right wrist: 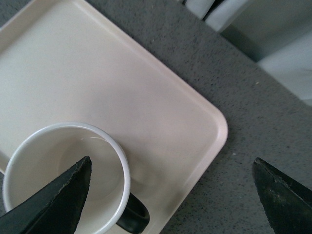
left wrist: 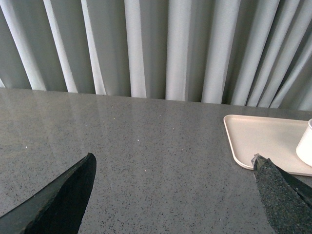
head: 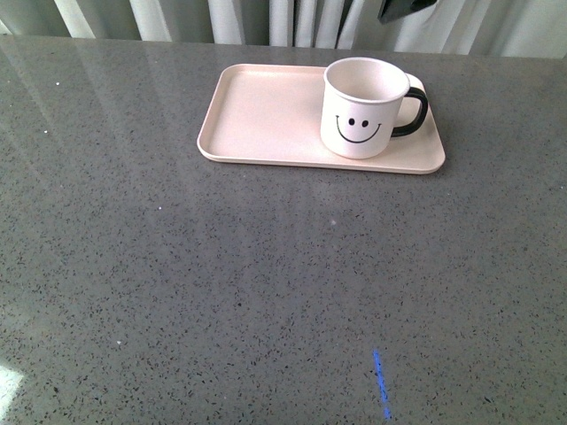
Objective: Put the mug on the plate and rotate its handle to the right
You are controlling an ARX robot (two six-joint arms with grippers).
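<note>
The cream-white mug (head: 361,108) with a black smiley face stands upright on the right part of the pale pink plate (head: 266,111). Its black handle (head: 415,112) points to the right. In the right wrist view my right gripper (right wrist: 171,162) is open and empty above the plate (right wrist: 97,73), with one finger over the mug's (right wrist: 48,156) rim and the handle (right wrist: 134,217) just beside it. In the left wrist view my left gripper (left wrist: 173,158) is open and empty over bare table, left of the plate (left wrist: 263,139). A sliver of the mug (left wrist: 306,146) shows there.
The grey speckled table (head: 266,292) stretches wide in front of and left of the plate. Pale curtains (left wrist: 146,48) hang behind its far edge. A dark part of an arm (head: 403,9) shows at the top of the front view.
</note>
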